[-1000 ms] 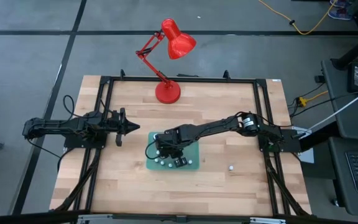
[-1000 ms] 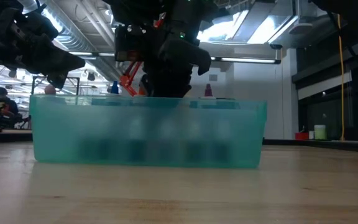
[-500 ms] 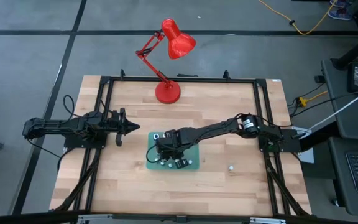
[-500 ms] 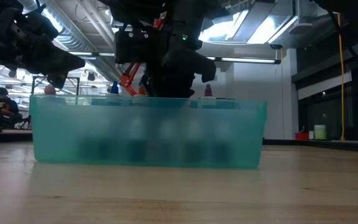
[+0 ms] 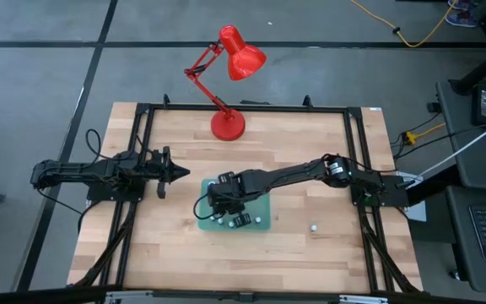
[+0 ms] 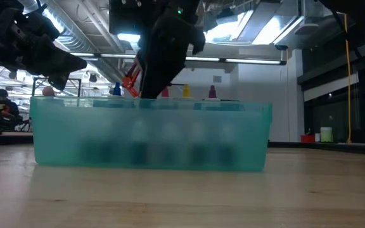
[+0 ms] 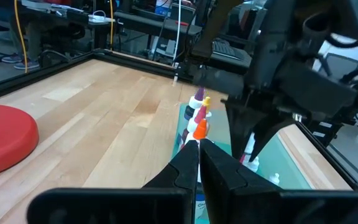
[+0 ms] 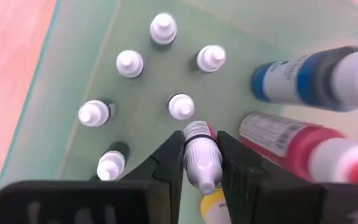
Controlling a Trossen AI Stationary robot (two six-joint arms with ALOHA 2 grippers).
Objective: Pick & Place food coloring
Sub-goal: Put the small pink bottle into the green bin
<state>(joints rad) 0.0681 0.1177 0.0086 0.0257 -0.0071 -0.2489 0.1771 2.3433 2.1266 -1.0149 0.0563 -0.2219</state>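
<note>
Right gripper [image 8: 201, 163] shifted slightly toward the tray's left end since a second ago, fingers clamped on one white-capped dropper bottle [image 8: 200, 156].

Right arm reaches across the table, wrist pitched down over the teal tray [image 5: 264, 224]. Six more capped bottles [image 8: 130, 63] stand upright on the tray floor; three larger bottles [image 8: 291, 137], blue, red and yellow, show beside the gripper. Left gripper [image 5: 179, 173] waits pinched closed, well apart.

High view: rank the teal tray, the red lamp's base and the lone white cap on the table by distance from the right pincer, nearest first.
1. Teal tray: the right pincer hangs directly over its left part.
2. Red lamp's base: toward the table's far edge.
3. Lone white cap: on bare wood, right of the tray.
</note>
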